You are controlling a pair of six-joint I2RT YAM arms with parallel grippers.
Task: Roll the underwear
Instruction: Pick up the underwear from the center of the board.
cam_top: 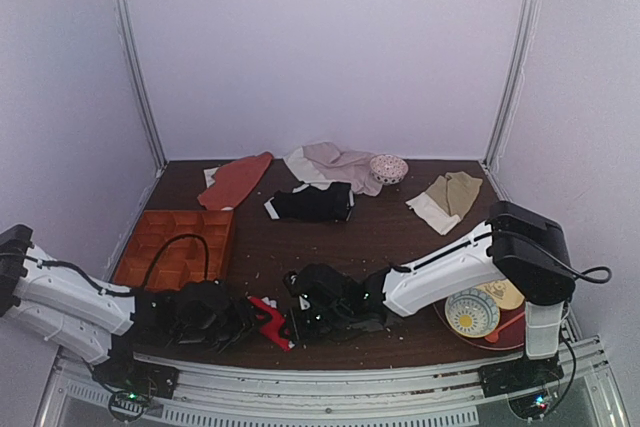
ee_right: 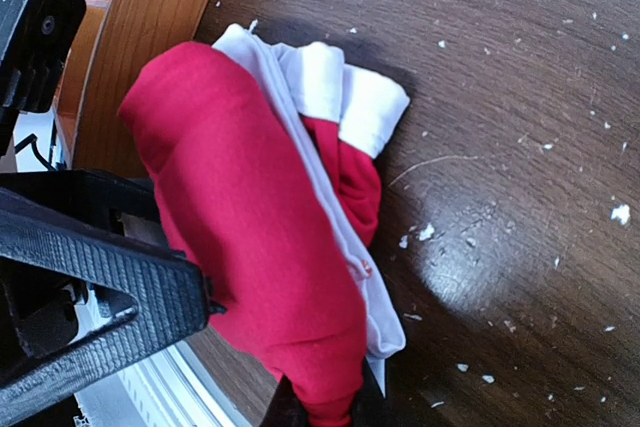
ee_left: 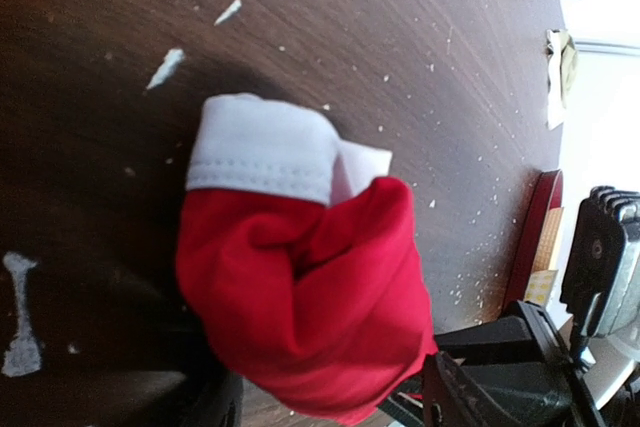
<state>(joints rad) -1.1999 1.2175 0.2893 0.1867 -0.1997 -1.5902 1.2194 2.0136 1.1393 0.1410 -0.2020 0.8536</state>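
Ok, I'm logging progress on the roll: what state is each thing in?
red underwear, bunched into a loose roll, waistband showing.
left gripper, shut on its fabric.
right gripper, shut on its fabric.
black briefs, lying flat, untouched.
tan garment, lying loose.

Bunched underwear (ee_left: 310, 317) buries the tips of left claw (cam_top: 243, 321) and right claw (cam_top: 297, 323), its lettering hidden.

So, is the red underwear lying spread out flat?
No, the underwear is bunched up into a compact bundle on the table.
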